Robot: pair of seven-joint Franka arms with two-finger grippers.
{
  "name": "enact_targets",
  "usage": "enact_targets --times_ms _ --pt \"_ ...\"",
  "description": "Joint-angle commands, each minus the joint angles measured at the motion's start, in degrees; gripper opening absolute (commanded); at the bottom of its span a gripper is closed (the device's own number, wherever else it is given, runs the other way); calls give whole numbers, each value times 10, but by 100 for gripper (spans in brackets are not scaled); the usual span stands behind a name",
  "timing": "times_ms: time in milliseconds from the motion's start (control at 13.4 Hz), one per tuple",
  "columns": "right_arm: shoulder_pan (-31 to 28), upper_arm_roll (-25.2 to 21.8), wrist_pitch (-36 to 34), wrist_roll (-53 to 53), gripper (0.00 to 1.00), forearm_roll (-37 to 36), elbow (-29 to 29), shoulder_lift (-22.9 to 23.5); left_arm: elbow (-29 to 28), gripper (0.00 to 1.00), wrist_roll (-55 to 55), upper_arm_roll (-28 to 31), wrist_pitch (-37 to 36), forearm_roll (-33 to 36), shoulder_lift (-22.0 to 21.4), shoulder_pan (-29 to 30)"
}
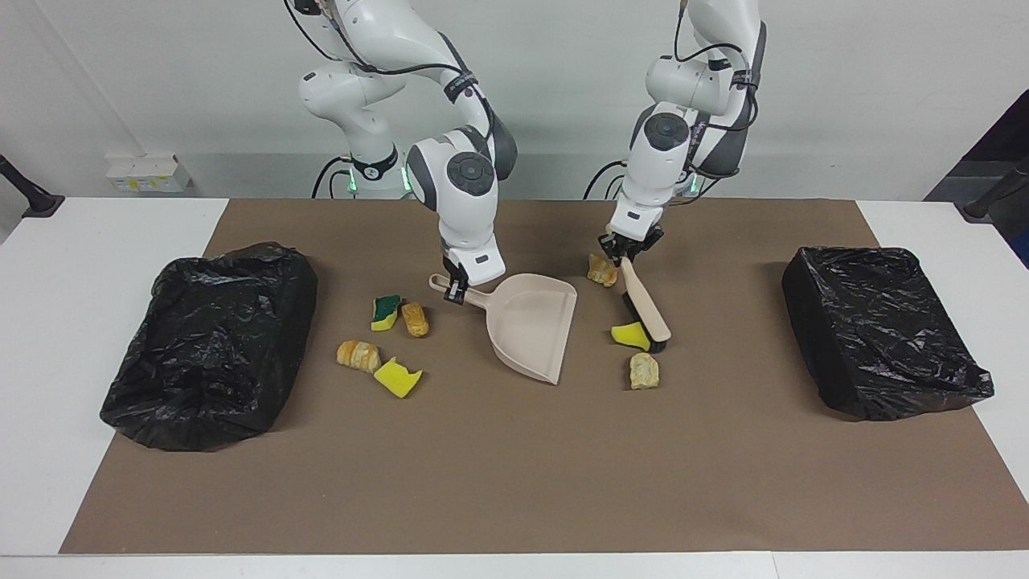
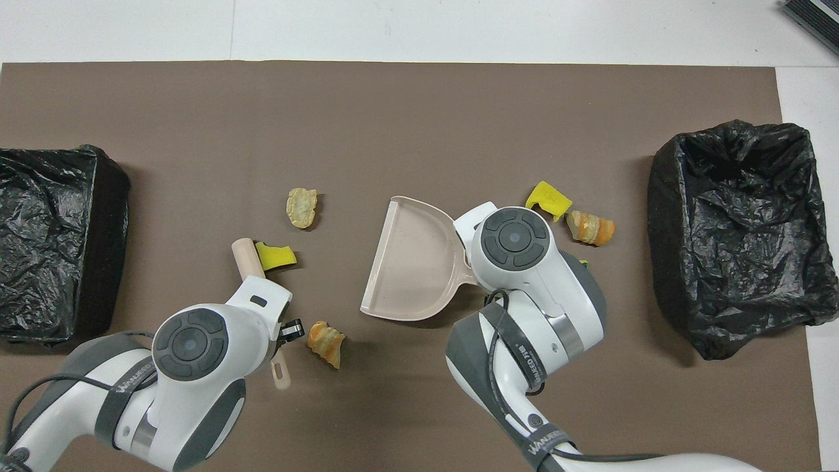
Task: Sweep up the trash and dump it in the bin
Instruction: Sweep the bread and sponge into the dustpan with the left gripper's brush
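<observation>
Left hand (image 1: 623,259) clenched on brush (image 1: 645,310) handle, sponge scrap (image 1: 630,334) touching bristles. Right hand (image 1: 456,291) gripped dustpan (image 1: 530,325) handle; other trash (image 1: 398,377) beside pan on tabletop (image 1: 482,466).

High facing camera, steep overhead camera, both sharing brown mat (image 1: 514,466)
</observation>
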Motion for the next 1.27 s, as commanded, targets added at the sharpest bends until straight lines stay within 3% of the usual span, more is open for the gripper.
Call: enact_targets --times_ms 0,149,299,597,896,1194 --pt "0 3 -5 16 0 4 -8 -8 42 0 12 7 -80 -9 1 -19" --pt "0 3 -6 16 0 4 -8 -8 80 0 -1 6 -178 -11 -6 -25" --pt "0 3 -6 16 0 4 -8 -8 83 0 -81 6 -202 -16 -16 -51" --pt "0 3 -6 16 0 4 -7 -8 71 0 -289 6 -197 -24 -32 -96" --pt "0 3 -6 16 0 4 -7 -8 20 0 -425 7 -185 -86 -48 -153" --pt "0 3 -6 16 0 3 -7 -8 0 0 -513 7 -81 -116 -12 -170"
